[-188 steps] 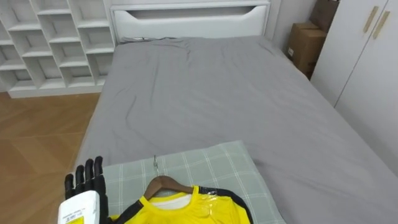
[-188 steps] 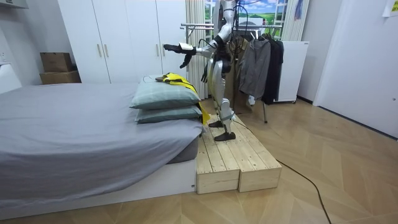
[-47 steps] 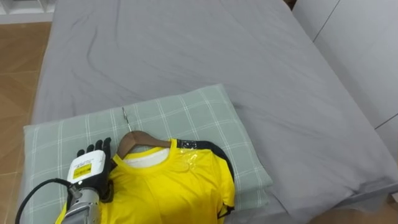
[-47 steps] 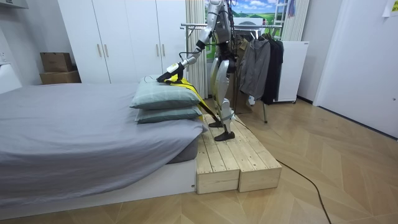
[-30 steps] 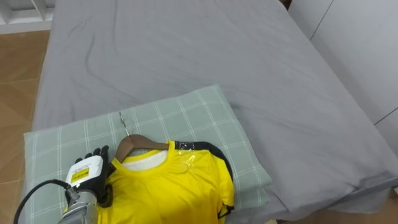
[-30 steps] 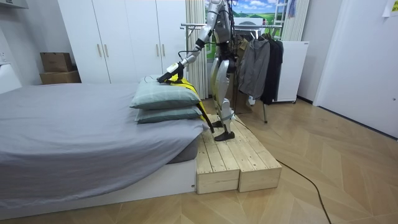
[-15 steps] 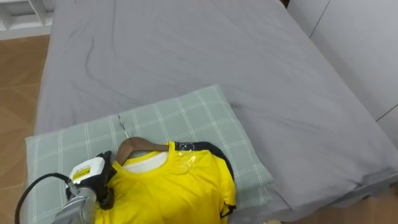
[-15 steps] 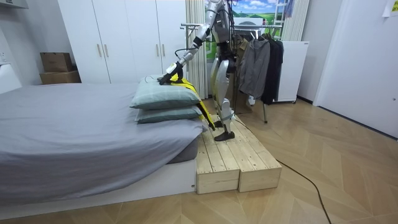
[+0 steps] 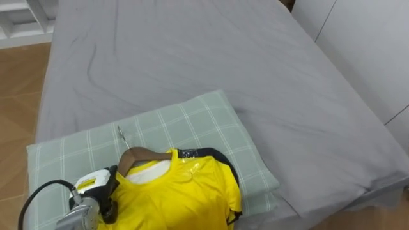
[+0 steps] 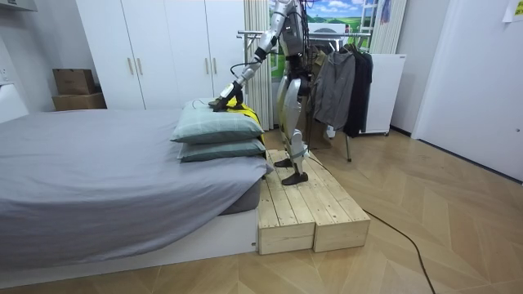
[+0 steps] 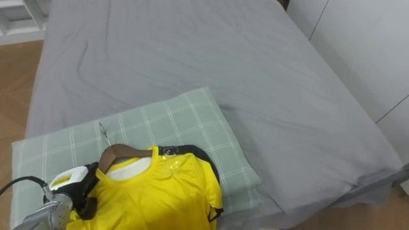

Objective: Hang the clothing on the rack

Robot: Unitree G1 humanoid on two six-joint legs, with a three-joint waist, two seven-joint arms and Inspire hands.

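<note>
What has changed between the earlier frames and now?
The left hand came down from above the pillow onto the yellow shirt beside the wooden hanger, as the robot leaned toward the bed. Whether it grips is unclear. Shirt, hanger and pillow lie as before.

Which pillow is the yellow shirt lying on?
The top pillow of the stack, green checked; the yellow shirt rests on it, the lower pillow sits beneath.

We are standing on a platform (image 10: pixel 306 204) at the end of the bed (image 9: pixel 192 51), with a clothes rack (image 10: pixel 343 73) behind us. Before us, the upper pillow (image 9: pixel 185 121) is lying on the lower pillow (image 10: pixel 216 150). The shirt (image 9: pixel 179 191), on its hanger (image 9: pixel 137 155), is lying on the upper pillow, and our left hand (image 9: pixel 96 191) is resting at the hanger's left end.
</note>
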